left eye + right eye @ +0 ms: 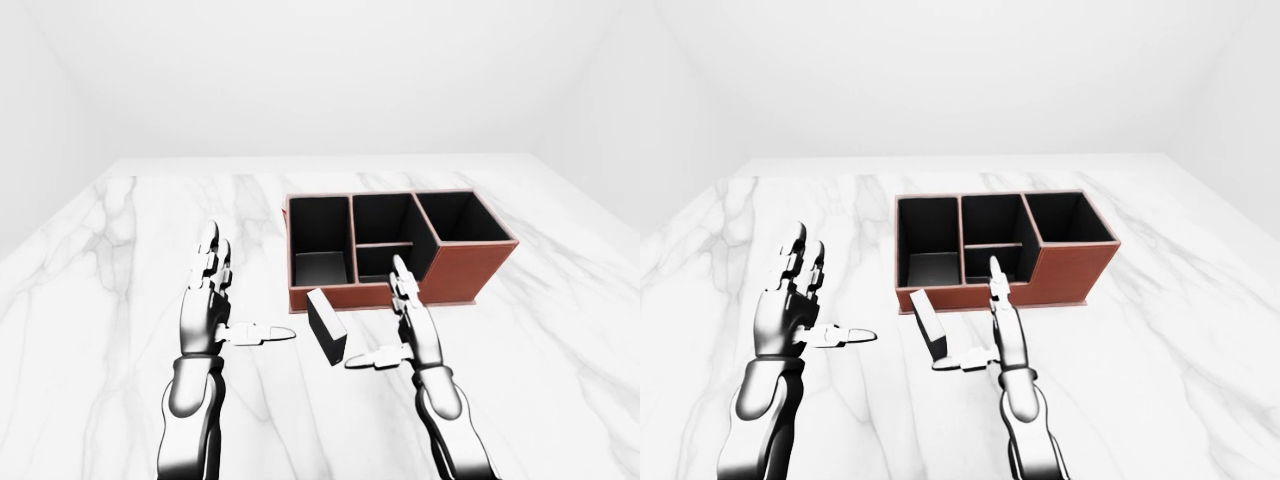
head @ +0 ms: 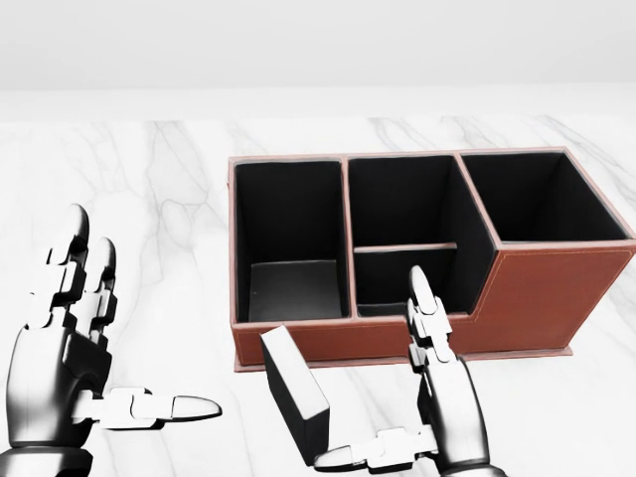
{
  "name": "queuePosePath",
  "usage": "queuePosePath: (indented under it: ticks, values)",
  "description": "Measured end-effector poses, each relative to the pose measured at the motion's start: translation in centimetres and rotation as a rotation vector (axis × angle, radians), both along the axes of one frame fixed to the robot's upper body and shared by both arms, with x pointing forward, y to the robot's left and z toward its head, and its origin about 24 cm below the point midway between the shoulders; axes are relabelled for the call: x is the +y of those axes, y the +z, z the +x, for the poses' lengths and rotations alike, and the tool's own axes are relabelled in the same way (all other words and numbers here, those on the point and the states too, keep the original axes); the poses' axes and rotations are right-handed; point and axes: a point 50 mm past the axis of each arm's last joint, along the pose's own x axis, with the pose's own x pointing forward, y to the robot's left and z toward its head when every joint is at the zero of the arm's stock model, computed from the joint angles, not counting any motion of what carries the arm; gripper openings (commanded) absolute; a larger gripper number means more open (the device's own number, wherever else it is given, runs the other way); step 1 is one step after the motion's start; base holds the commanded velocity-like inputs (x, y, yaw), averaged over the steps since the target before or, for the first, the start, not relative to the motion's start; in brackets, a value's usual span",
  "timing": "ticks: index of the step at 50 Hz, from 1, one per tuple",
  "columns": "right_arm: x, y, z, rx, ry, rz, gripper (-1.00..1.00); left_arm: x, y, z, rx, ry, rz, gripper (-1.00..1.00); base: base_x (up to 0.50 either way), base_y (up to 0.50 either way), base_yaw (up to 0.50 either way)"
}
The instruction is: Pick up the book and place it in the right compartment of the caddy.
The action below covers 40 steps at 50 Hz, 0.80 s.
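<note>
Black and slab-like, the book point(image 2: 294, 406) stands tilted on the white marble table point(image 1: 120, 260), just below the brown caddy point(image 2: 517, 298) in the head view. The right hand point(image 2: 417, 407) is spread beside it, thumb tip near its lower corner. The left hand point(image 2: 75, 358) is spread, well apart.
</note>
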Motion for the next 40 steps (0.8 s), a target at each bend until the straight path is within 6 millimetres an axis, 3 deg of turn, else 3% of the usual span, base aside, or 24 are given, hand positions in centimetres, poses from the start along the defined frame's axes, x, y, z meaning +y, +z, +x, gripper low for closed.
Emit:
queuePosePath:
  ticks: [40]
  values:
    - [0.5, -3.8, 0.4, 0.157, 0.012, -0.033, 1.0, -0.1, -0.2, 0.1, 0.007, -0.002, 0.002, 1.0, 0.0, 0.0, 0.0]
